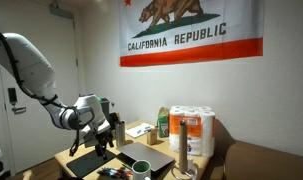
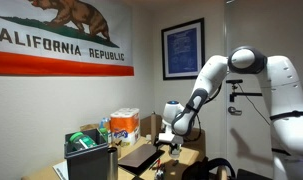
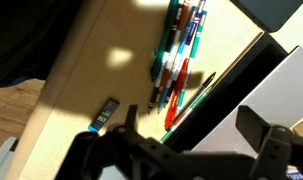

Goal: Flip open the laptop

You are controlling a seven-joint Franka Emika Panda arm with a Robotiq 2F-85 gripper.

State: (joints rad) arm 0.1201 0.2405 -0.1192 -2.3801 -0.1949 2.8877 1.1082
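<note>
The thin grey-silver laptop (image 1: 143, 154) lies on the wooden table with its lid partly open. It shows in both exterior views (image 2: 141, 157). In the wrist view its pale lid (image 3: 283, 88) fills the right side, with a dark edge running diagonally. My gripper (image 1: 102, 138) hangs low over the table by the laptop's end, also seen in an exterior view (image 2: 169, 143). In the wrist view the gripper (image 3: 191, 124) is open, its two fingers spread either side of the laptop's dark edge and holding nothing.
Several coloured pens (image 3: 178, 50) lie on the table beside the laptop. A flat black slab (image 1: 89, 162), a white mug with a green inside (image 1: 141, 167), an upright dark grey box (image 1: 181, 150), paper towel rolls (image 1: 197, 130) and a bottle (image 1: 163, 122) crowd the table.
</note>
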